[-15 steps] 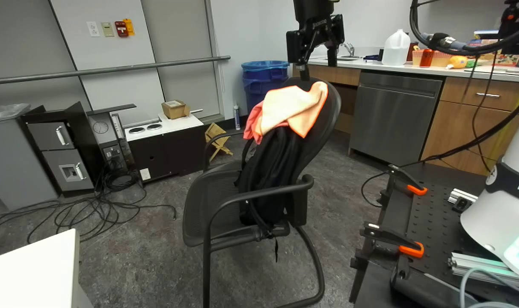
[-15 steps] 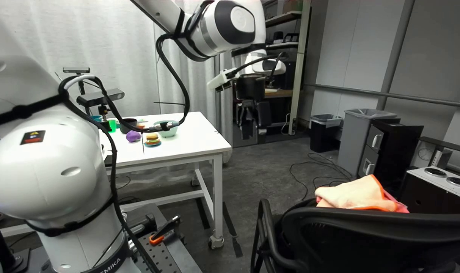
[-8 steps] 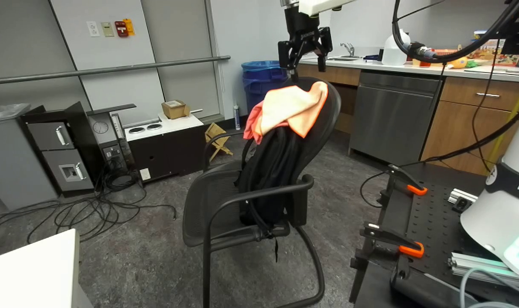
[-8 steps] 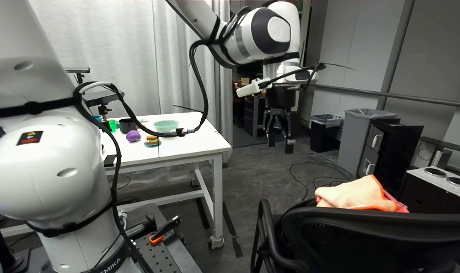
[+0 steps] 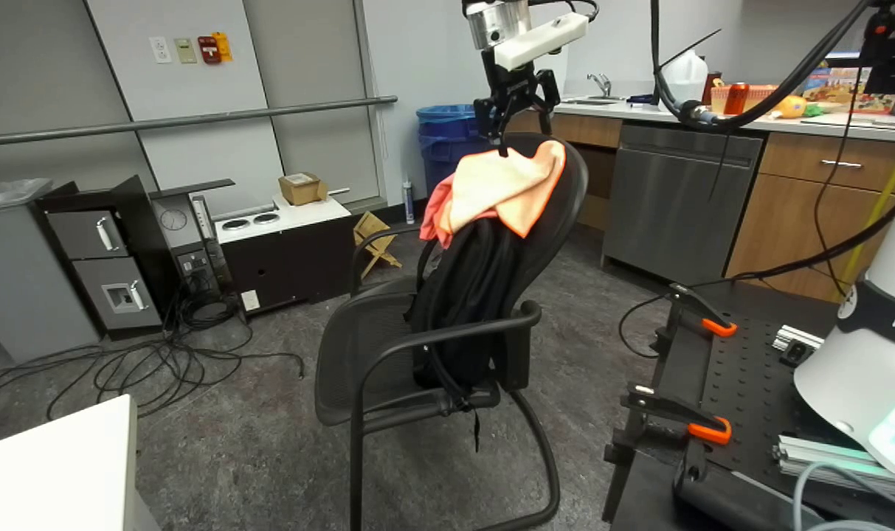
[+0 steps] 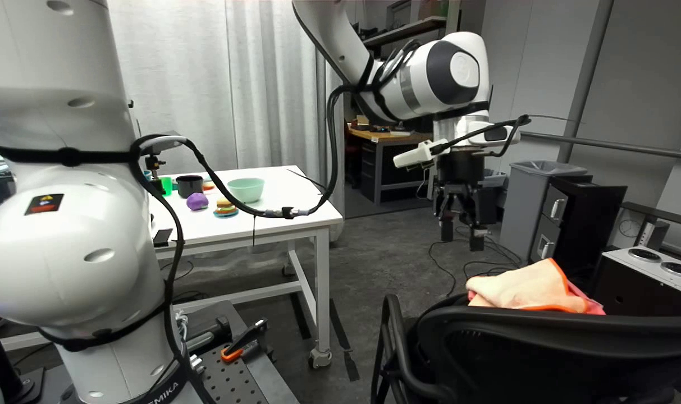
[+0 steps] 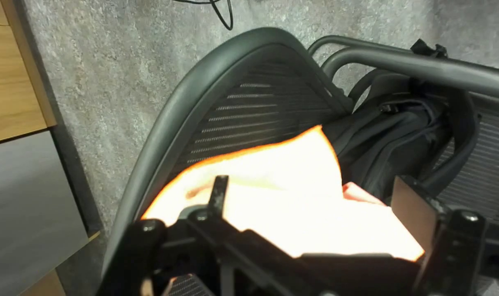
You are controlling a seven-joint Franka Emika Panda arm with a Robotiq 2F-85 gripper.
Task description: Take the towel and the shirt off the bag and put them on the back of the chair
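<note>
Hovering spread, the gripper [image 6: 462,236] partly masks the towel [image 7: 290,218] hiding the upper bag [image 5: 465,287].

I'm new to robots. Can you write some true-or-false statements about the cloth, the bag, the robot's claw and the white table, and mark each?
1. The orange-edged cloth lies over the top of the black bag. True.
2. The bag is on the floor. False: it sits on the chair.
3. The gripper is open. True.
4. A pale green bowl stands on the white table. True.
5. The cloth hangs from the gripper. False: it rests on the bag.
</note>
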